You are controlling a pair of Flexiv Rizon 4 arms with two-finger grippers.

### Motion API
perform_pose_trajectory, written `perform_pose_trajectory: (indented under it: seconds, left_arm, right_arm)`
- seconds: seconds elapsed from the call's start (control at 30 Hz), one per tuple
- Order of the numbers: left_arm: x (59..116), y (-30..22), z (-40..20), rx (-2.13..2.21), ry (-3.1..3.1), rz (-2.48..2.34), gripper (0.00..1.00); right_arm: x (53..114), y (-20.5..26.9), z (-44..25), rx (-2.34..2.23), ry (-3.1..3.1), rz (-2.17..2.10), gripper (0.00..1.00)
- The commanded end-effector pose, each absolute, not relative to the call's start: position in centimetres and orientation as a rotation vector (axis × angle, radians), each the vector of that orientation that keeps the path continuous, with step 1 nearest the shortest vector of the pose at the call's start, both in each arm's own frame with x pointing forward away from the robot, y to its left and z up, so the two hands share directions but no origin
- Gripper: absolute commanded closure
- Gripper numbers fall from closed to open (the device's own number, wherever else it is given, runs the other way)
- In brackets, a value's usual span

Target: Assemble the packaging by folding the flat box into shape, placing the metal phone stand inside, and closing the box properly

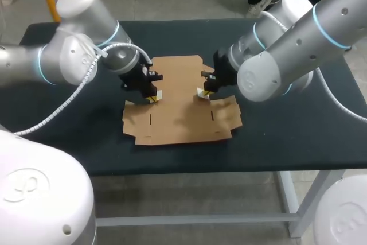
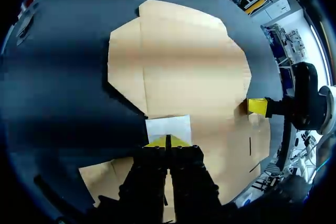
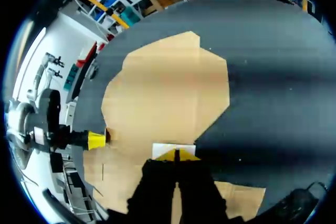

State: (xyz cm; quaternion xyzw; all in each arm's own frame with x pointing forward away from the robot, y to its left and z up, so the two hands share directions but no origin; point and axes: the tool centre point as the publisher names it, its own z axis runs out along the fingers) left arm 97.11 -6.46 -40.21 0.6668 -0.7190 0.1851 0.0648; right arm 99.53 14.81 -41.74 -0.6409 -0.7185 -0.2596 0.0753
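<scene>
Flat brown cardboard box blank (image 1: 180, 107) lies unfolded on the dark surface (image 1: 287, 136)
It sits midway between the surface's left and right edges; left end effector (image 1: 152, 98), tips pressed together, meets its left side; right end effector (image 1: 204, 92), likewise closed, its right.

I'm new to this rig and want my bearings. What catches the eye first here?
A flat brown box lies unfolded in the middle of the dark table. The left hand is shut on a small white flap at the box's left edge. The right hand mirrors it on another at the right edge.
</scene>
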Motion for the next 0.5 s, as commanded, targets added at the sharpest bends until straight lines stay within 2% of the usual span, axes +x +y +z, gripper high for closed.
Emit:
perform_pose_trajectory:
  seconds: [0.03, 0.5]
  left_arm:
    - [97.4, -7.2, -40.9, 2.028, -2.181, 0.541, 1.0]
    - [97.6, -6.8, -42.3, 2.141, -2.154, 0.481, 1.0]
  right_arm:
    - [99.8, 15.7, -42.5, -1.955, -2.176, -0.741, 1.0]
    - [99.4, 15.9, -44.1, -2.019, -2.186, -0.651, 1.0]
